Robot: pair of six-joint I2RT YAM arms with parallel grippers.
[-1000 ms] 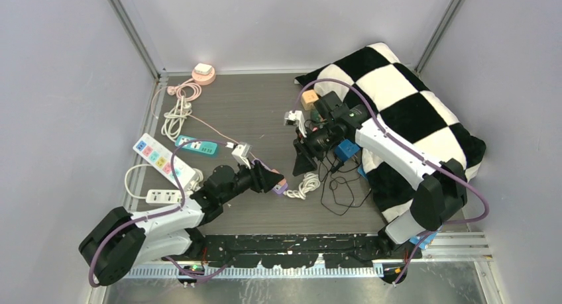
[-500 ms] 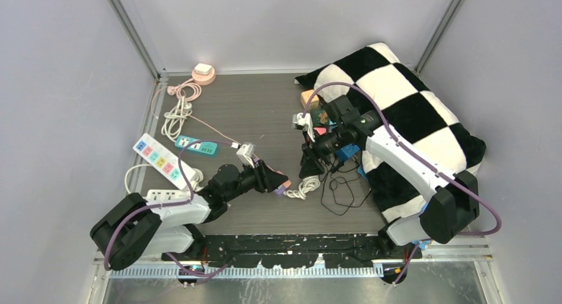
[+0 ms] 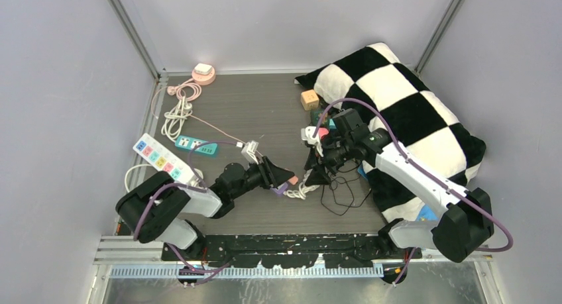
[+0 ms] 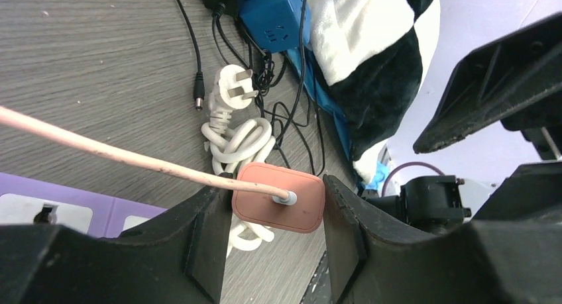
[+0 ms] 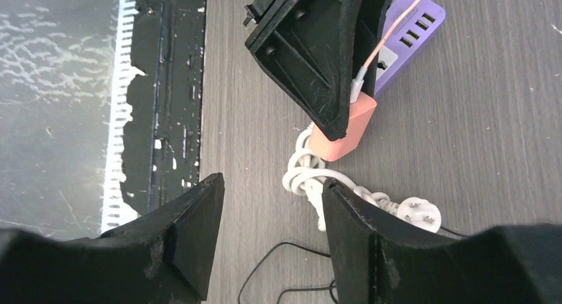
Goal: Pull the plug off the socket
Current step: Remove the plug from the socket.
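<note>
item: left pincer (image 4: 275, 201), closed on the pink plug (image 5: 344, 128), one finger on each side face, thin pink cable (image 4: 119, 155) trailing off to the left. location: near middle of the table (image 3: 252, 105), directly beside the end of the purple socket strip (image 5: 405, 42). whether the pins have cleared the strip cannot be told, as the black fingers hide the joint. item: right pincer (image 5: 273, 185), jaws partly apart and holding nothing, hanging over the coiled white cord (image 4: 242, 142) just right of the plug. change noted: within the last second the right arm has shifted only slightly near the middle and still sits close beside the left pincer, its jaws a little wider than before; the left arm has stretched slightly further right, its hold on the plug unchanged. reading: the right pincer looks to be coming in to pin the strip so the left can draw the plug away; the pull itself appears unfinished. also present: checked pillow (image 3: 404, 99), far right.
</note>
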